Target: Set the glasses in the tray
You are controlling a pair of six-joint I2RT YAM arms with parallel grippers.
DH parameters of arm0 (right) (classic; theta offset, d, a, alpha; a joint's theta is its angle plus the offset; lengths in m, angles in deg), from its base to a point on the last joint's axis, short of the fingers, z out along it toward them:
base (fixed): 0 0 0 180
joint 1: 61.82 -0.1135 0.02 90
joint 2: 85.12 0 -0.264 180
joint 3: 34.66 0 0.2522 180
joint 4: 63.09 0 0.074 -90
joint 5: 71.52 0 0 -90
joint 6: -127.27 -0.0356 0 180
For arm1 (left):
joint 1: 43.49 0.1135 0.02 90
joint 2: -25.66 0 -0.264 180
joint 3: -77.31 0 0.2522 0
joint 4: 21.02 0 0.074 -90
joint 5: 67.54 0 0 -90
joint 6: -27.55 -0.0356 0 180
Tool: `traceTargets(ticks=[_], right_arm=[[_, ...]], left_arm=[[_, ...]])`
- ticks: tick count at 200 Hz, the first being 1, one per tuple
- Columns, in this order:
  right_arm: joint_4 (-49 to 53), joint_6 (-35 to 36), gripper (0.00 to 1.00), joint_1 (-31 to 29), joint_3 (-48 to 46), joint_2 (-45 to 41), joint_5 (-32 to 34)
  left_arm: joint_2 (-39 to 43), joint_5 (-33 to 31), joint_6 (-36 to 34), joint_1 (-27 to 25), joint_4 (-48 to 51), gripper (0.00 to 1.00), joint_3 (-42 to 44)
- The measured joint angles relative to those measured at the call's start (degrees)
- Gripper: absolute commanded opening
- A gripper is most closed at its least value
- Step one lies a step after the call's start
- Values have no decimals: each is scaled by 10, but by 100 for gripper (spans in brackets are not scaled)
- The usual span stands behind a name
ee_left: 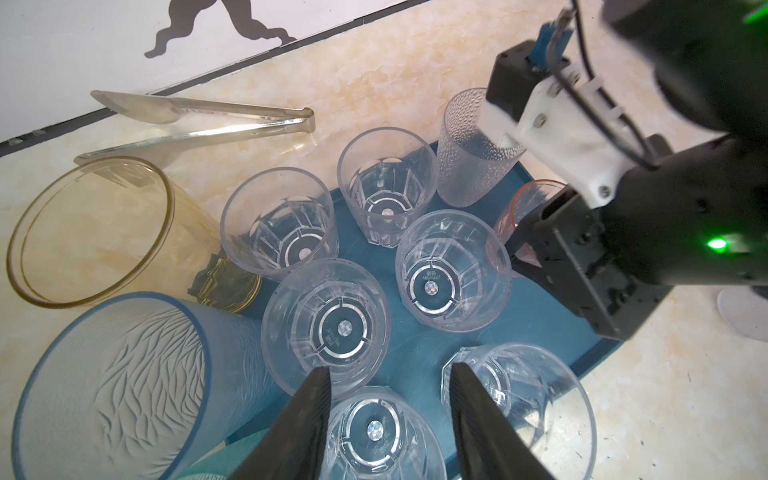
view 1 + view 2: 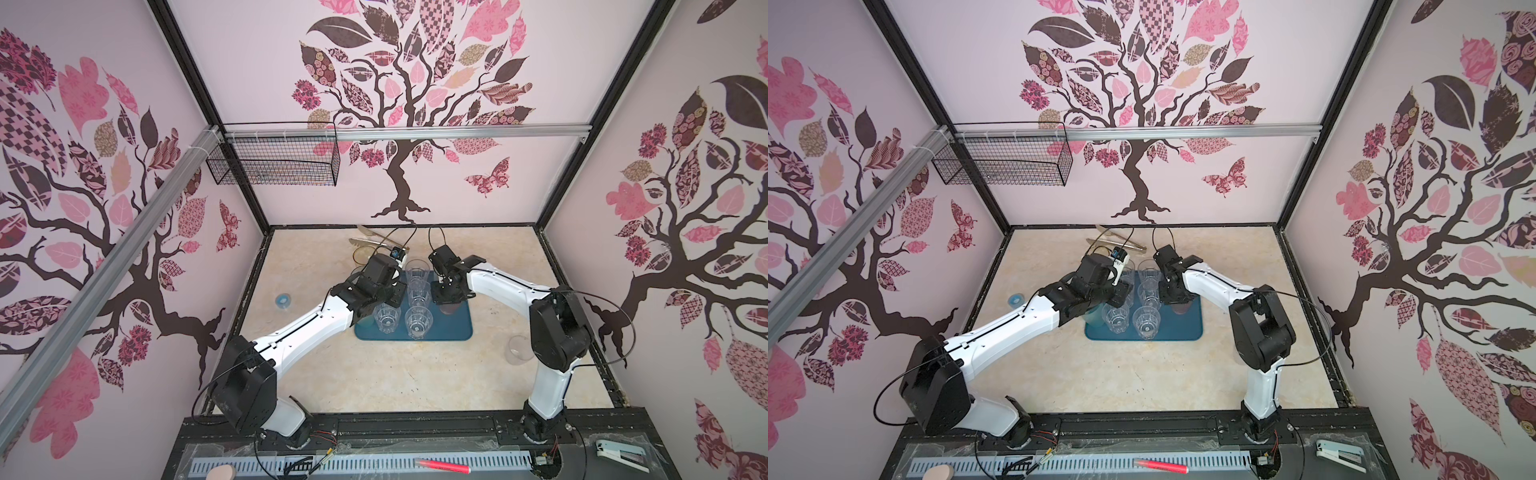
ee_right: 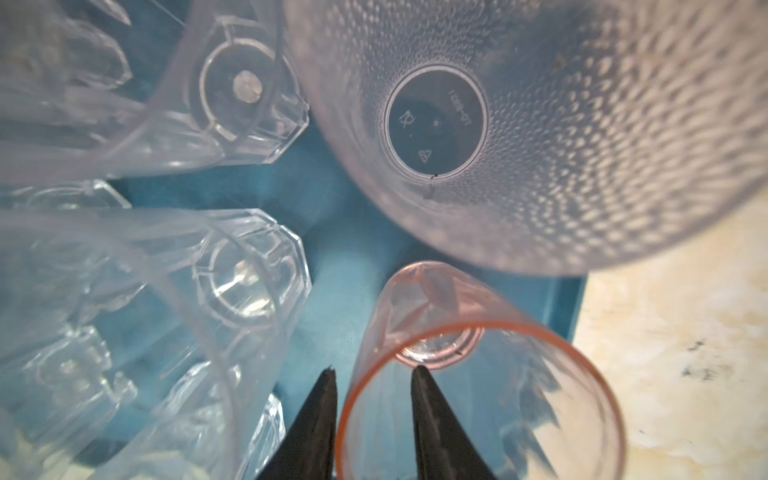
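- Found right gripper (image 3: 374, 370) low over the tray's (image 3: 353, 249) right half, jaws narrowly parted, clamping nothing.
- Saw the pink glass (image 3: 498, 395) standing on the tray, its rim wall passing between those jaws: one finger outside the rim, one inside, with a gap left at the inner finger.
- Logged left gripper (image 1: 390, 370) over the tray's left half, jaws moderately wide.
- Noted a clear faceted glass (image 1: 374, 432) on the tray, below and between those jaws; no grip seen.
- Saw other clear faceted glasses (image 1: 453, 270) clustered on the tray, plus a dimpled glass (image 1: 469, 158) at its far edge.
- Recorded amber glass (image 1: 91, 232) and tongs (image 1: 199, 120) off the tray, beyond its far left corner.
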Motion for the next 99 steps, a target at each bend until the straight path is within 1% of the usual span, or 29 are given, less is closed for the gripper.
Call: traceTargets(ticks=[45, 64, 83, 99], right_arm=[[44, 2, 48, 0, -2, -100, 24], [66, -3, 52, 2, -28, -148, 43], [97, -12, 55, 17, -71, -194, 54], [117, -21, 57, 56, -114, -231, 51]], left_arm=[[-9, 8, 0, 0, 0, 50, -1], [-10, 13, -7, -8, -1, 50, -1], [-19, 19, -26, -39, -6, 51, -5], [-31, 35, -36, -74, -17, 51, -7]])
